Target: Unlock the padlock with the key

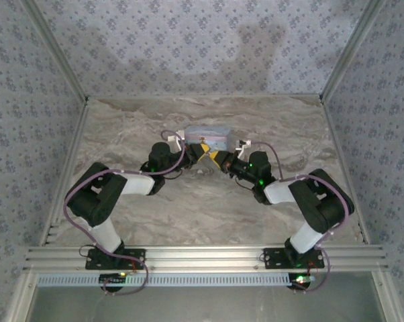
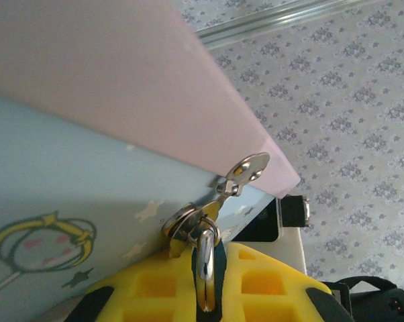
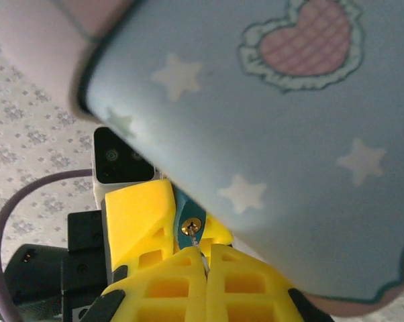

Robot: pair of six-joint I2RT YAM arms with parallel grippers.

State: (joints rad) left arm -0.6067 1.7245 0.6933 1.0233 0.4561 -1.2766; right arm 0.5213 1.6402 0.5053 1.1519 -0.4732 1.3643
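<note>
The teal padlock (image 3: 184, 213) hangs by its metal shackle (image 2: 205, 258) from the hasp (image 2: 245, 171) of a pale blue cartoon tin (image 1: 209, 133). My left gripper (image 2: 207, 263) is shut on the padlock's body, its yellow fingers (image 3: 135, 215) on either side. My right gripper (image 3: 205, 258) is shut on the key (image 3: 201, 249), of which a thin metal blade shows. The blade's tip sits at the brass keyhole (image 3: 190, 228). In the top view both grippers, left (image 1: 199, 153) and right (image 1: 215, 161), meet at the tin's front.
The tin (image 2: 68, 188) with its pink lid (image 2: 121, 87) stands at mid-table on the marble top (image 1: 202, 208). Patterned walls (image 1: 188, 47) enclose the back and sides. An aluminium rail (image 1: 202, 256) runs along the near edge by the arm bases.
</note>
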